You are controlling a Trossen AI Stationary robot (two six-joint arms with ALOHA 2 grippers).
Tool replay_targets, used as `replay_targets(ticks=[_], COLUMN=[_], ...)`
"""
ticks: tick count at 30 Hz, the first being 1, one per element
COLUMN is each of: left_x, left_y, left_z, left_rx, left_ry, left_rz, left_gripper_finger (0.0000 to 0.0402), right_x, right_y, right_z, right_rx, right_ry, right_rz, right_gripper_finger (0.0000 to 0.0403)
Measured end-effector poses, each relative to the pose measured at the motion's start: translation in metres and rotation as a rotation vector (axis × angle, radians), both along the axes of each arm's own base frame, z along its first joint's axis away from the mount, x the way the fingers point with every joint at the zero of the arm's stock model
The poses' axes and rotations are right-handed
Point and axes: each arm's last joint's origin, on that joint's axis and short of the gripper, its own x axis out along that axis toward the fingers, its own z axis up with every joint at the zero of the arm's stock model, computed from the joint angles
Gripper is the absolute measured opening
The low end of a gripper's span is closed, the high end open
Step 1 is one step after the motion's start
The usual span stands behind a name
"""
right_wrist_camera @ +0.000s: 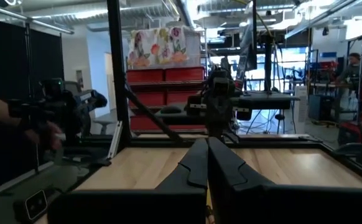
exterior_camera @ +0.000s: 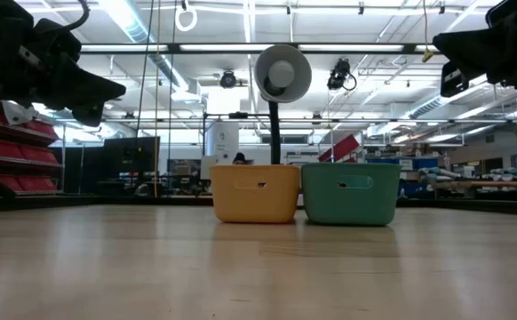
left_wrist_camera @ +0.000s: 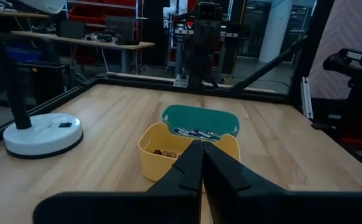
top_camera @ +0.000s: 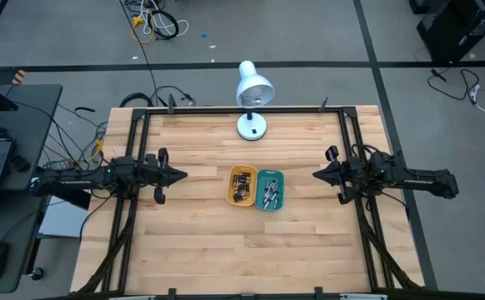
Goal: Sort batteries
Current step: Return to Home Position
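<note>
The light wooden table (top_camera: 201,250) carries two containers at its centre. The small yellow plastic tray (top_camera: 242,185) stands on the left arm's side. The small teal plastic tray (top_camera: 270,189) stands on the right arm's side. The two trays touch along one wall, as the low view confirms, with yellow (exterior_camera: 254,192) beside teal (exterior_camera: 349,193).

Battery location:
- The dark cylindrical batteries (top_camera: 242,190) lie inside the yellow tray, and the left wrist view shows them on its floor (left_wrist_camera: 164,152).
- The silvery cylindrical batteries (top_camera: 270,195) lie inside the teal tray in a loose pile (left_wrist_camera: 196,132).
- The exact count in each tray cannot be told.

A white desk lamp (top_camera: 252,100) with a round base stands at the far edge of the table, behind the trays and apart from them. A black metal frame (top_camera: 251,108) borders the table.

Arm positions:
- The left gripper (top_camera: 182,175) hangs above the table's left side, well apart from the yellow tray and pointing toward it. Its fingers (left_wrist_camera: 184,174) are pressed together and hold nothing.
- The right gripper (top_camera: 317,175) hangs above the table's right side, well apart from the teal tray and pointing toward it. Its fingers (right_wrist_camera: 190,165) are likewise pressed together and hold nothing.

The right gripper sits higher than the left, with the trays between them.
</note>
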Motion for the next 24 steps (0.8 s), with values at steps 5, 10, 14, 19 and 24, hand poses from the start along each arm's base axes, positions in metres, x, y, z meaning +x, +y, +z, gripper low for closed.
replay_targets(ticks=[5,10,14,19,24], left_x=[0.0000,0.0000,0.0000,0.0000,0.0000], left_y=[0.0002,0.0002,0.0001,0.0001,0.0001], left_z=[0.0008,0.0018,0.0024,0.0025,0.0026], left_rx=[-0.001,-0.002,-0.002,-0.002,-0.002], left_ry=[-0.008,-0.018,-0.025,-0.026,-0.027], left_rz=[0.005,0.005,0.005,0.005,0.004], left_gripper_finger=[0.0026,0.0027,0.0027,0.0028,0.0028], right_x=[0.0000,0.0000,0.0000,0.0000,0.0000], right_y=[0.0000,0.0000,0.0000,0.0000,0.0000], right_z=[0.0002,0.0002,0.0002,0.0002,0.0002], right_rx=[0.000,0.000,0.000,0.000,0.000], right_ry=[-0.002,-0.003,-0.002,-0.002,-0.002], right_rz=[0.000,0.000,0.000,0.000,0.000], right_gripper_finger=[0.0002,0.0001,0.0000,0.0002,0.0005])
